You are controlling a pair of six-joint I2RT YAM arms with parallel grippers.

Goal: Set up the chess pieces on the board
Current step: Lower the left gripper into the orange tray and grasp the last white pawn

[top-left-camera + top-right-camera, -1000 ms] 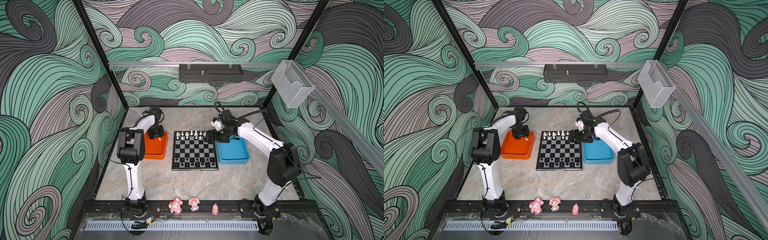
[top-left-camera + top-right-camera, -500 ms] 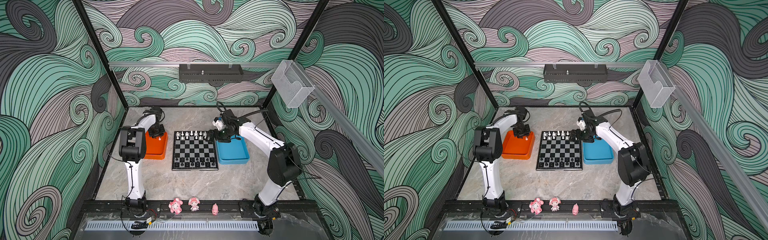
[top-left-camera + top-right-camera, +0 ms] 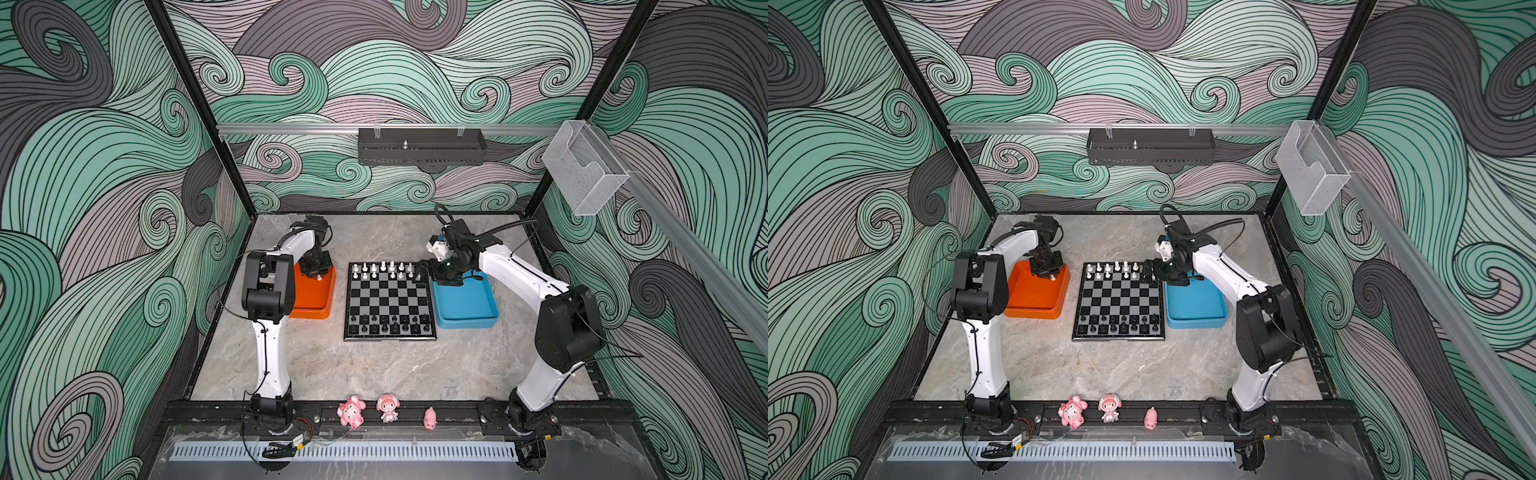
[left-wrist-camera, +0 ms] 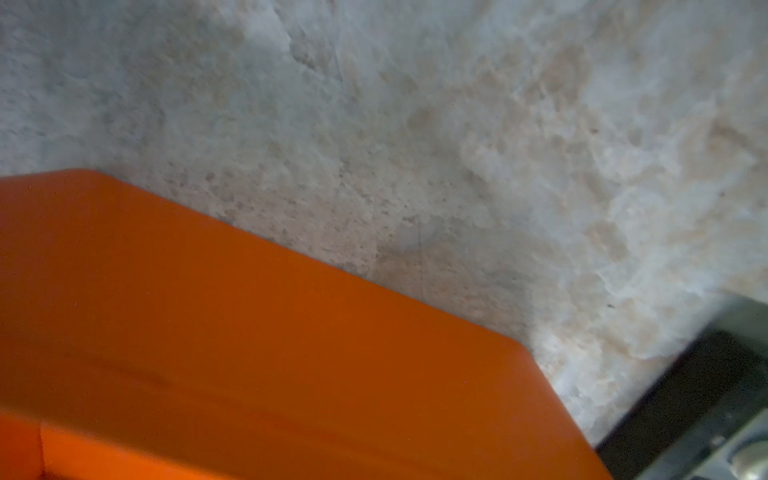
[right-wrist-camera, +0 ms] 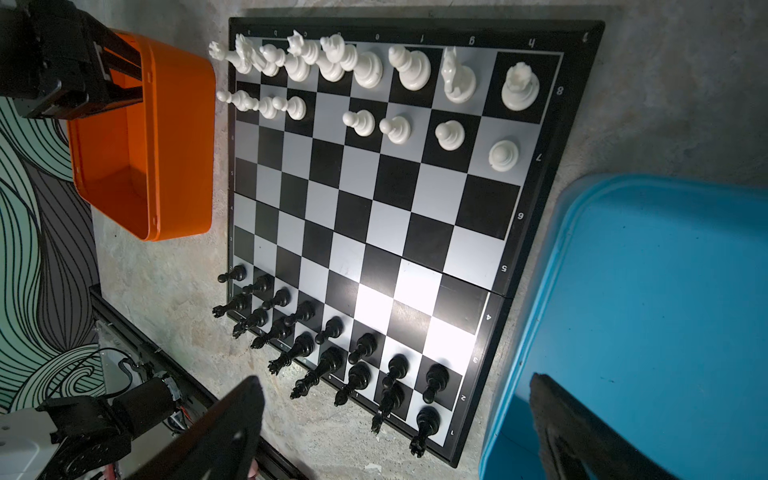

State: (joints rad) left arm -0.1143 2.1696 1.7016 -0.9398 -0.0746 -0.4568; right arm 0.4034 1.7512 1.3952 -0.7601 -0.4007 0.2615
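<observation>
i count one white plastic chess piece in the orange tray; left tool: can't tell its grip; right tool spread wide, empty.

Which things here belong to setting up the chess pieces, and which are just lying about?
Job: square black-and-grey checkered chessboard; small white plastic chessmen; small black plastic chessmen; probably the orange plastic tray and blue plastic tray flanking it.
Lying about: three pink toy figurines; black perforated rack; silver-white wire-mesh holder.

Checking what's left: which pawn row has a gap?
The white pawn row: its fourth square from the orange tray is bare; the black pawn row is full.
</observation>
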